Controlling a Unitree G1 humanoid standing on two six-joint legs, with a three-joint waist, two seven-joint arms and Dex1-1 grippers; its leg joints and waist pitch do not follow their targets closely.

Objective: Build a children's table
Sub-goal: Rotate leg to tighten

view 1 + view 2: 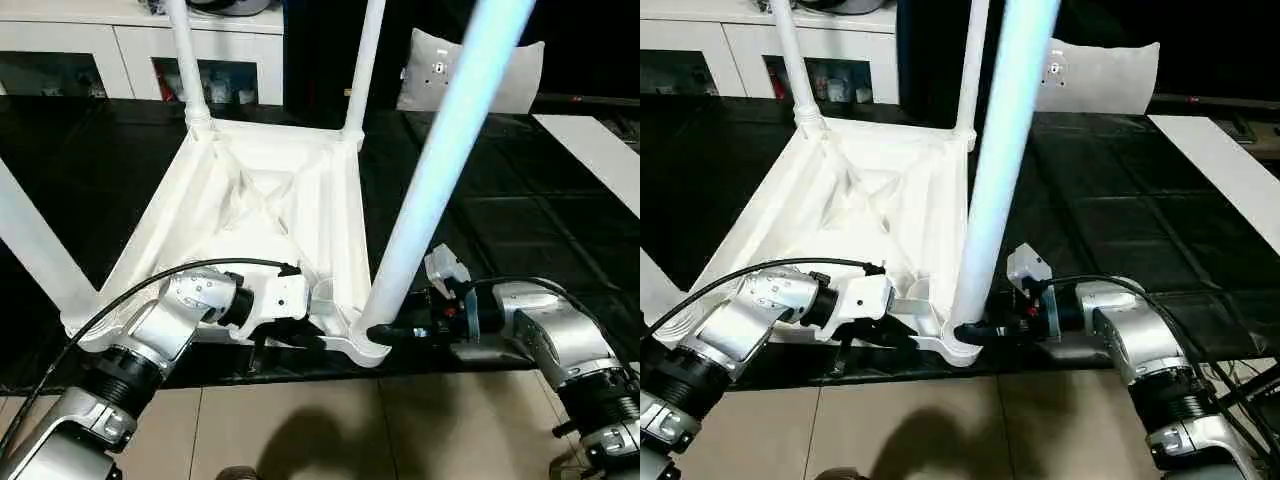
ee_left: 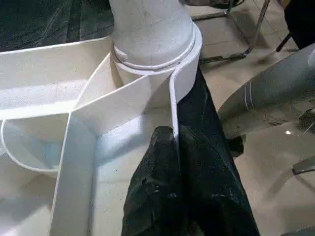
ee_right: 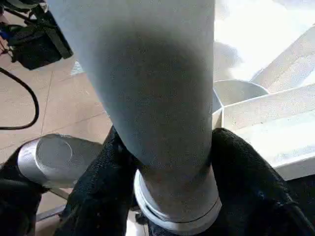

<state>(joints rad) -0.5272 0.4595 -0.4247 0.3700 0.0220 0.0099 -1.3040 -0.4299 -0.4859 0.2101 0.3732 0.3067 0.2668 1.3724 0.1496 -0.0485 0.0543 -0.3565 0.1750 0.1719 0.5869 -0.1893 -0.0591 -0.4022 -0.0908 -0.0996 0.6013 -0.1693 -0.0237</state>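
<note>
A dark, glossy black mat [image 1: 120,150] covered a raised work table, beige floor tiles showing below its near edge, with a white cabinet [image 1: 110,45] with glass doors along the far wall and a pale grey cushion [image 1: 440,70] propped beyond the work.

The children's table [image 1: 250,200] lay upside down on the mat, its ribbed underside facing up. Its four legs all stood in their corner sockets: two far ones rose out of view, one leaned off at the left edge, and the near right leg [image 1: 440,170] towered closest to the camera.

The step in hand looked like seating that last leg in its socket [image 1: 362,338]. The right gripper [image 1: 400,330] had its black fingers either side of the leg's base just above the socket collar, closing around it; whether they had yet pinched firmly could not be told. The left gripper [image 1: 300,338] was clamped on the thin side wall [image 2: 173,105] of the tabletop just beside the same corner, one finger on each face, bracing it.

The next move probably called for a firm hold on the leg and a twist or downward push while the left arm held the top steady.

Little obstructed the work; the left arm's black cable [image 1: 150,285] arched over its forearm, near the table rim.
</note>
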